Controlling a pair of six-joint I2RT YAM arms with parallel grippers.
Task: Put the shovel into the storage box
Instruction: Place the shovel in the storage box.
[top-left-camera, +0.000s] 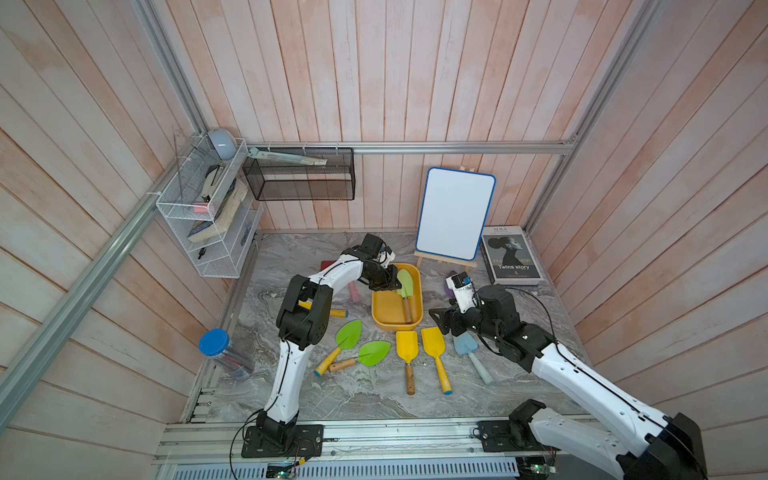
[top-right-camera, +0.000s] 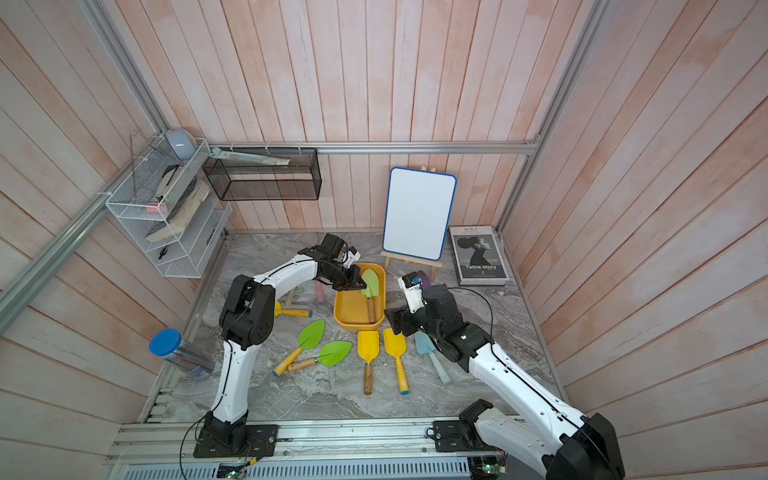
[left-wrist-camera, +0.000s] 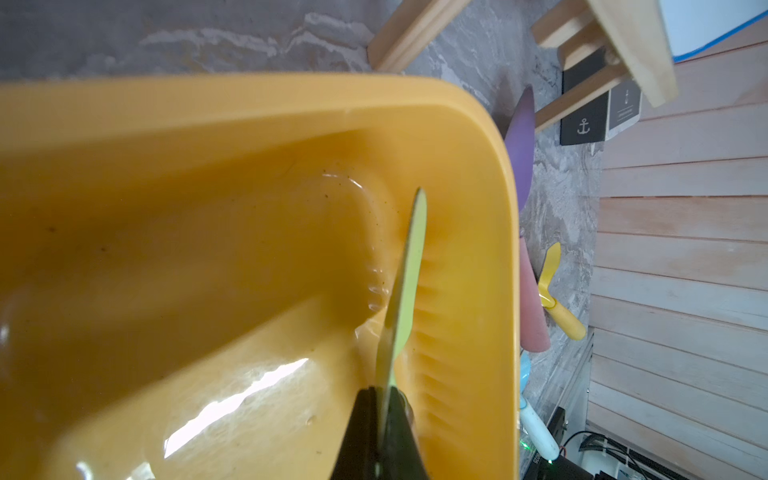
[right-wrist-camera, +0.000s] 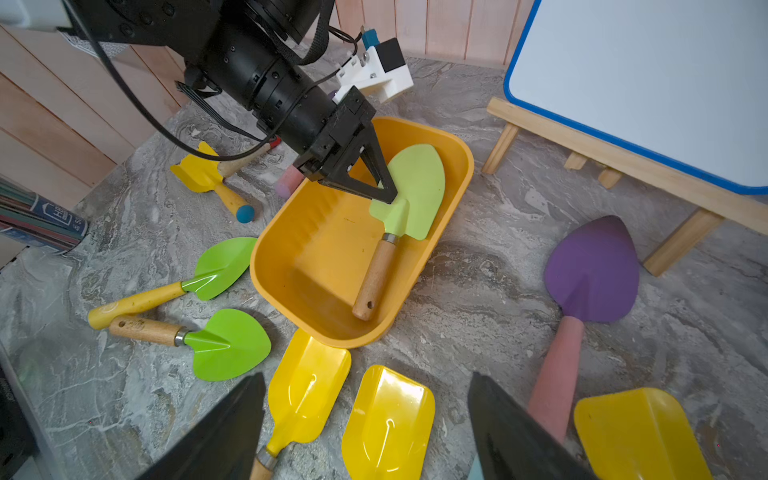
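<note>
One pale-green wooden-handled shovel (right-wrist-camera: 397, 218) lying inside one shallow yellow-orange plastic storage box (right-wrist-camera: 320, 266), blade edge pinched in closed left tool (right-wrist-camera: 386, 194); right tool (right-wrist-camera: 363, 377) spread wide, empty, over grey marbled table (right-wrist-camera: 478, 291); near box two bright-green leaf-blade shovels (right-wrist-camera: 224, 266) (right-wrist-camera: 228, 345), three yellow square scoops (right-wrist-camera: 307, 378) (right-wrist-camera: 388, 419) (right-wrist-camera: 640, 432), one purple pink-handled shovel (right-wrist-camera: 592, 270).

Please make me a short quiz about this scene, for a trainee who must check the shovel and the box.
1. True or false: the left gripper is shut on the blade of the pale green shovel.
2. Where does this shovel's wooden handle lie? A) on the table B) inside the storage box C) in the wire rack
3. Fill in: the right gripper is ___ and holds nothing.
Key: 1 true; 2 B; 3 open.
</note>
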